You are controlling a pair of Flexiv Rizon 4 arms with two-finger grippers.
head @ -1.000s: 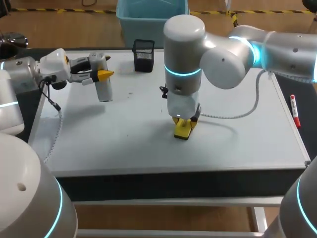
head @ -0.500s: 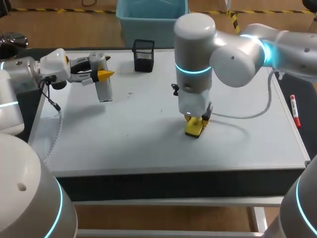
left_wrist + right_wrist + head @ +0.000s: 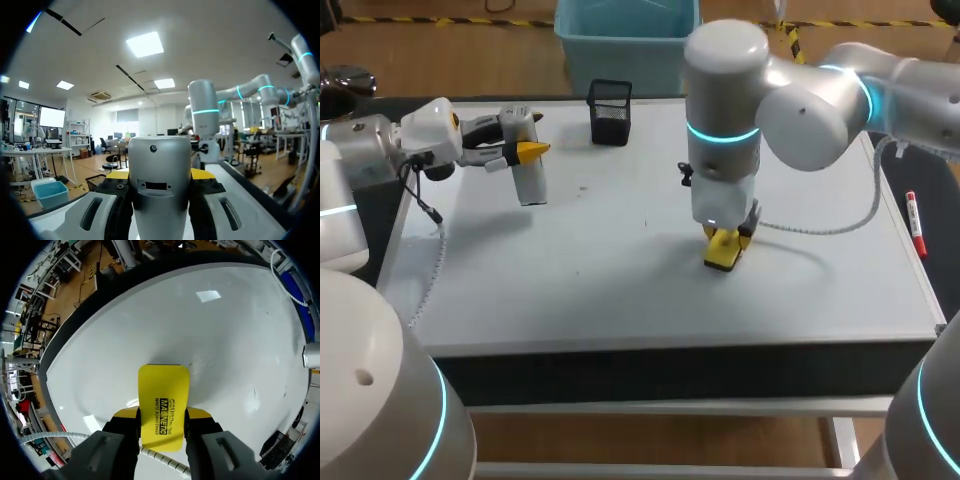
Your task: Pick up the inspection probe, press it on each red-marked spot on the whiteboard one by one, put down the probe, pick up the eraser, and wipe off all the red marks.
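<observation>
starting at my left, the left gripper (image 3: 527, 151) sits over the far left corner of the wide white whiteboard (image 3: 620, 290), its fingers clamped from both sides on the silver-grey cylindrical inspection probe (image 3: 529, 180), which hangs down below the yellow tips. from the left wrist view the same left gripper (image 3: 160, 176) shows the inspection probe (image 3: 160, 170) filling the space between its fingers, both black finger bodies pressed against its sides. off to the right of that gripper, at the board's far edge, stands a small black wire-mesh pen cup (image 3: 610, 112). between the two grippers the board carries a few tiny dark specks (image 3: 645, 223), too small for me to tell their colour. further right, past the middle, the right gripper (image 3: 725, 243) points straight down, closed around the flat yellow plastic eraser (image 3: 722, 254), which seems to rest on the board right under the fingers. in the right wrist view the right gripper (image 3: 162, 416) pinches the eraser (image 3: 164, 390) by its long edges, with faint thin streaks (image 3: 200, 365) on the board just ahead of it. a pale coiled cable (image 3: 820, 228) trails to the right of that gripper, and well beyond it, off the board's right edge, lies a red marker pen (image 3: 916, 222).
</observation>
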